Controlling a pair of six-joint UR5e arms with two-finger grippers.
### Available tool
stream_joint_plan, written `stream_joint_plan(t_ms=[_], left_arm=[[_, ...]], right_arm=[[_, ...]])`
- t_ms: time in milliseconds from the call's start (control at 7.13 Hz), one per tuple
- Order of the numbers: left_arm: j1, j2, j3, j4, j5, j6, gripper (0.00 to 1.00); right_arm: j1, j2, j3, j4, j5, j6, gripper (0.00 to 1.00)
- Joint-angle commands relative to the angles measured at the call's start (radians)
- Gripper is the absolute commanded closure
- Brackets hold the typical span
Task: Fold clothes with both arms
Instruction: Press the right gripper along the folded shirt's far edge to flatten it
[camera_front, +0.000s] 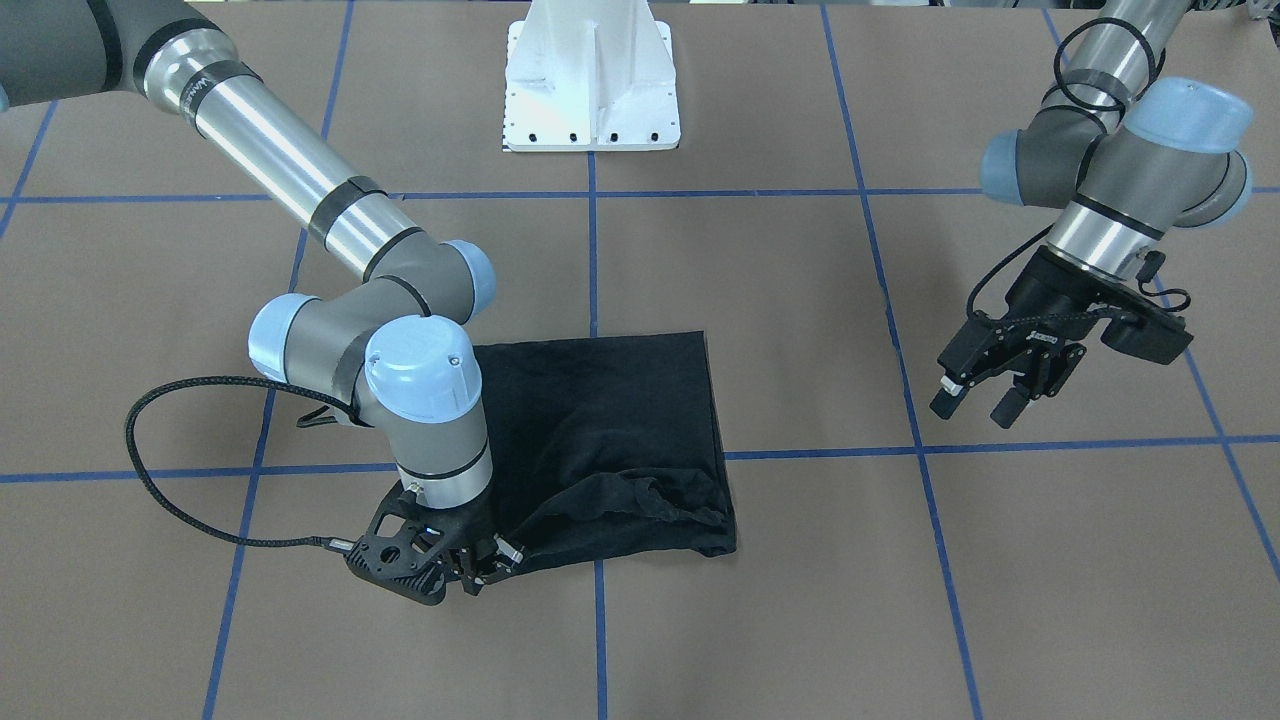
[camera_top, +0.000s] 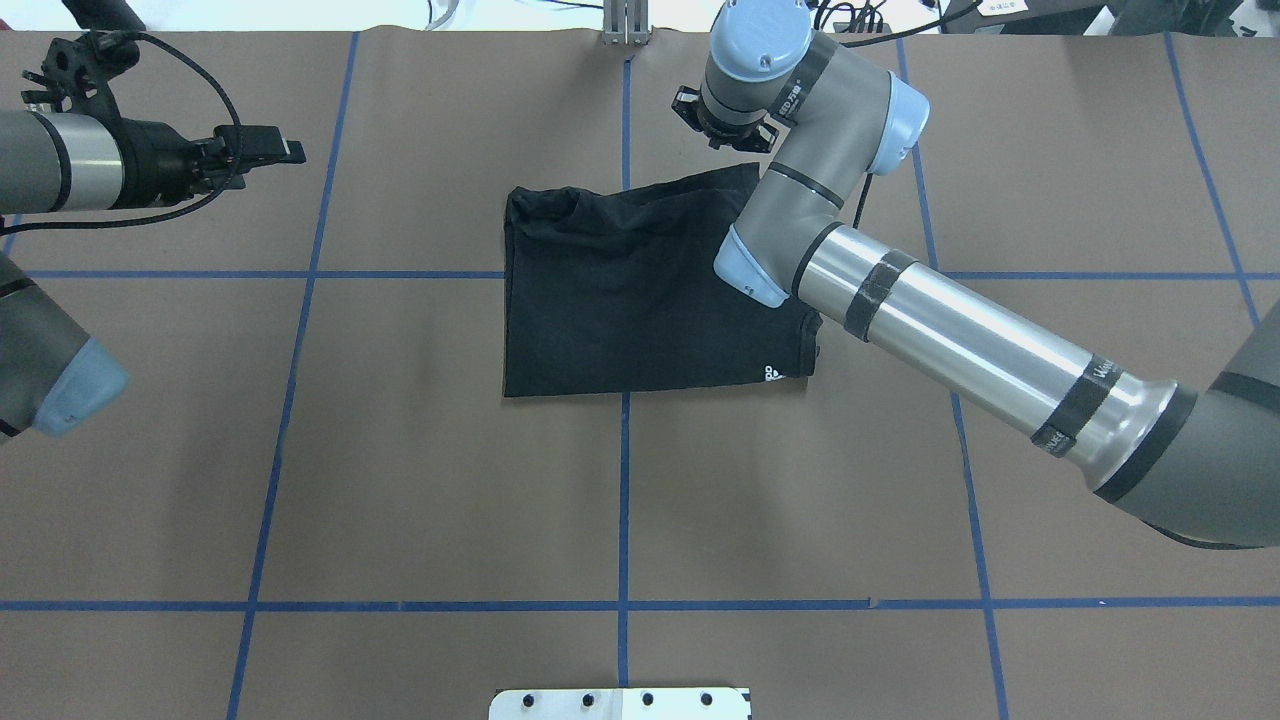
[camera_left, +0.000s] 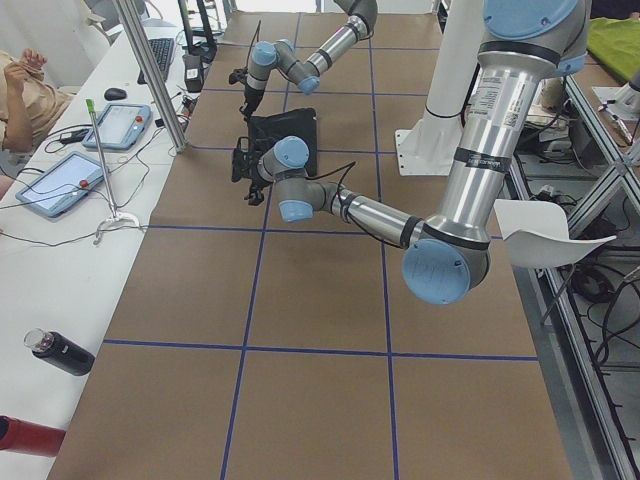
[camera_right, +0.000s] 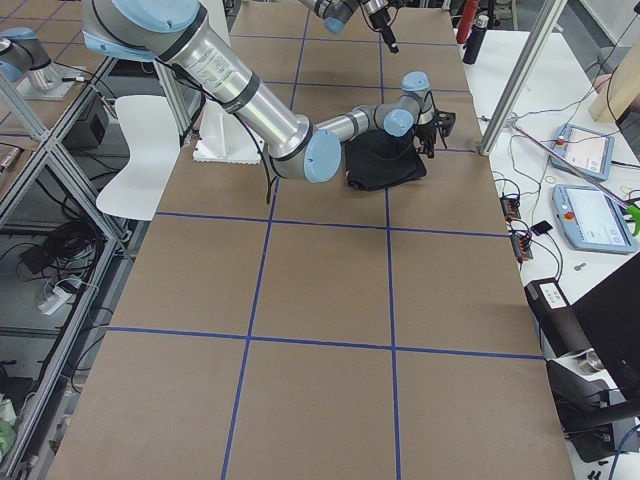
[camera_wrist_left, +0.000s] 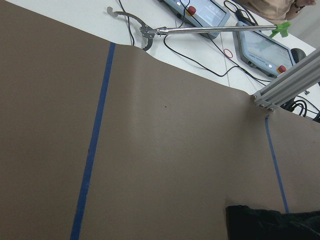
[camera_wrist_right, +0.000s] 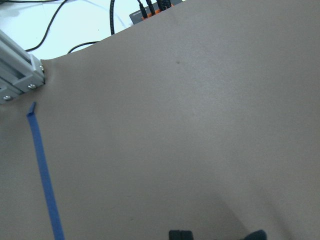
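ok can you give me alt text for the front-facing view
A black T-shirt, folded to a rough rectangle with one bunched edge, lies on a brown table marked with blue tape lines. The robot's right claw is low at the shirt's corner, closed; the left claw hangs open above bare table, away from the shirt.

Opposed high views, shared T-shirt (camera_front: 620, 420)

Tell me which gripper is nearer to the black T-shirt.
Right. The right gripper is low at the edge of the T-shirt; the left gripper hangs far aside, over the table.
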Motion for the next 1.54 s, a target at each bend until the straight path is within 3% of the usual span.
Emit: stream_joint_plan(t_ms=[0, 140, 561, 841, 1402], left_arm=[[0.000, 0.004, 0.000, 0.000, -0.001, 0.003, 0.00], [0.000, 0.017, -0.003, -0.002, -0.006, 0.012, 0.00], [-0.003, 0.019, -0.004, -0.002, -0.006, 0.011, 0.00], [-0.003, 0.024, -0.012, -0.002, -0.006, 0.008, 0.00], [-0.002, 0.024, -0.012, -0.002, -0.006, 0.003, 0.00]], right_arm=[[-0.030, -0.065, 0.229, -0.147, 0.076, 0.037, 1.00], [-0.084, -0.129, 0.344, -0.199, 0.064, 0.048, 1.00], [-0.193, -0.118, 0.332, -0.197, -0.021, 0.128, 1.00], [-0.192, -0.005, 0.174, -0.191, -0.036, 0.138, 1.00], [-0.187, 0.045, 0.047, -0.087, -0.059, 0.138, 1.00]])
